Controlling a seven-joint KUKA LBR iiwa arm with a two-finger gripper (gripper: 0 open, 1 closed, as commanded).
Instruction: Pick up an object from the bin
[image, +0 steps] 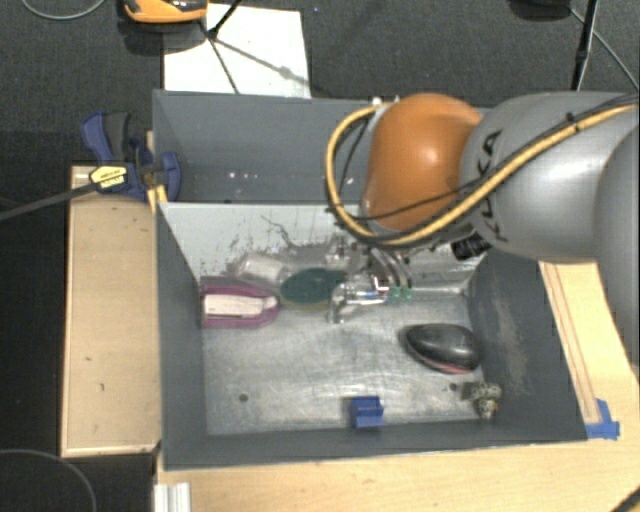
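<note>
Toward the bin's (250, 160) back wall, the fingers (347, 296) are hovering just beside a dark green disc (308, 288). Whether they are standing open or closed cannot be told.

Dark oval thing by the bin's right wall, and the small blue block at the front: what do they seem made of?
Dark oval thing: probably hard plastic with a glossy finish; a pale highlight lies on its rounded black top. Small blue block: perhaps plastic or foam, matte; it is an even blue with no shine, and too small to tell more.
</note>
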